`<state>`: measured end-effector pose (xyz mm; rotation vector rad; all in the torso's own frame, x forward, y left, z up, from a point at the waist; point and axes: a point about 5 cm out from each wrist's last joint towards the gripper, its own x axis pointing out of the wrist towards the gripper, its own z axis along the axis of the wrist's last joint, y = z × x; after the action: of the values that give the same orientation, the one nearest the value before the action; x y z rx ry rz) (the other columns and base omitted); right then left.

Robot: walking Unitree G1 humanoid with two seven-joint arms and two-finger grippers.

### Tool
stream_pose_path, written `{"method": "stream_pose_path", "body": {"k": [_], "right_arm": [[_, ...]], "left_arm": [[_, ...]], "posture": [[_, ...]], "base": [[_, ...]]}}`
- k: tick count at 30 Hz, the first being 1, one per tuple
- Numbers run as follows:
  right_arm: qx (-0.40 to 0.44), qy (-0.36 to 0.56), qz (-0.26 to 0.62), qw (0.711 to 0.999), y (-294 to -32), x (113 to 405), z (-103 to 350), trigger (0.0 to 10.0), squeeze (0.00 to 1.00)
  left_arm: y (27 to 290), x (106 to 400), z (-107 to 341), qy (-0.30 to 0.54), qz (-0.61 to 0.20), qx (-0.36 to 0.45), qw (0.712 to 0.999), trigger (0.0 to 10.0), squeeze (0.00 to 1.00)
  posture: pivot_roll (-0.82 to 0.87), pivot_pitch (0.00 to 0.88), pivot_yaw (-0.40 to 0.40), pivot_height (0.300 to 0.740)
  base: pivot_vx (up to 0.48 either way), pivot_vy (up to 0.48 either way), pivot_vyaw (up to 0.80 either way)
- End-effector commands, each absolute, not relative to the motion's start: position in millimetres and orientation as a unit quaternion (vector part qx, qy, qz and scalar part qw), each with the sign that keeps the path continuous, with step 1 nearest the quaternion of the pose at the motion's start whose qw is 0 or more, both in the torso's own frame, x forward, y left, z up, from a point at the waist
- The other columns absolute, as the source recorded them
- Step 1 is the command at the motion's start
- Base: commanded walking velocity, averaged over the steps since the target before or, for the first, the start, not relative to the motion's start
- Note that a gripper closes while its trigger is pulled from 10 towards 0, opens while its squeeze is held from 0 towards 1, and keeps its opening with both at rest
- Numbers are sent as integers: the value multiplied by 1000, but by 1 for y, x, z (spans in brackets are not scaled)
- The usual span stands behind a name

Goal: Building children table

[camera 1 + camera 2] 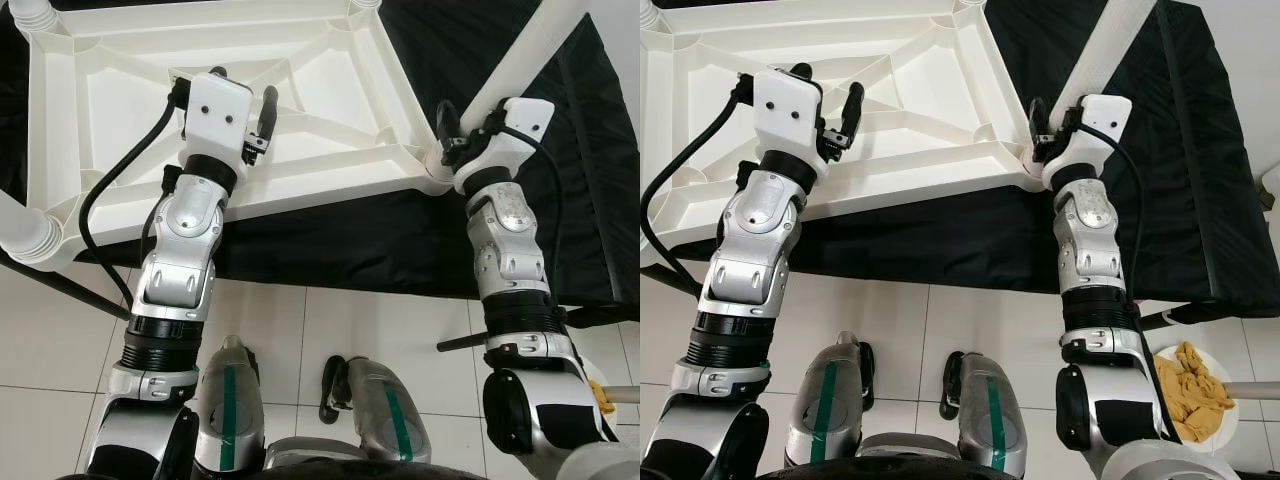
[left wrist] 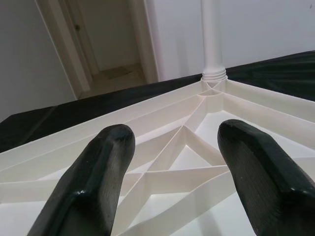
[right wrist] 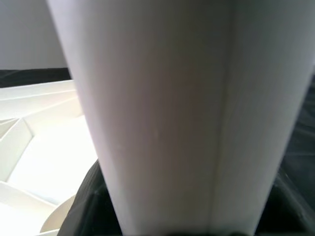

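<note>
Head eyes look steeply down on the tabletop (image 1: 300, 110); wrist cameras sit close.

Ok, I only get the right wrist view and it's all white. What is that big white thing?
Observer: It's a table leg. The right tool is closed around its bottom end, at the near right corner of the upside-down tabletop.
Operator: Where's the other tool?
Observer: The left tool is open, over the ribs in the middle of the tabletop.
Operator: Are any other legs in?
Observer: Yes, a second leg stands in the near left corner.
</note>
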<state>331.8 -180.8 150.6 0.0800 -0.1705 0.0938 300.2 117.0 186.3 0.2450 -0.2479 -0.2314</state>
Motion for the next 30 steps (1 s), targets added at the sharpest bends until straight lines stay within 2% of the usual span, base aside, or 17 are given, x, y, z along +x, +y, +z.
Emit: {"method": "stream_pose_path", "body": {"k": [1,15,30], "right_arm": [[71,-32,46,996,-180,326,127,10000,0],[117,-15,2,993,-189,324,117,10000,0],[77,-3,30,997,-186,336,130,10000,0]], "left_arm": [[117,299,191,-132,-102,123,978,10000,0],[117,298,192,-132,-100,125,978,10000,0],[117,297,194,-133,-103,126,978,10000,0]], "posture": [[124,59,-65,740],[127,58,-63,740],[133,52,-60,740]], "base": [[0,0,0],[0,0,0],[0,0,0]]}}
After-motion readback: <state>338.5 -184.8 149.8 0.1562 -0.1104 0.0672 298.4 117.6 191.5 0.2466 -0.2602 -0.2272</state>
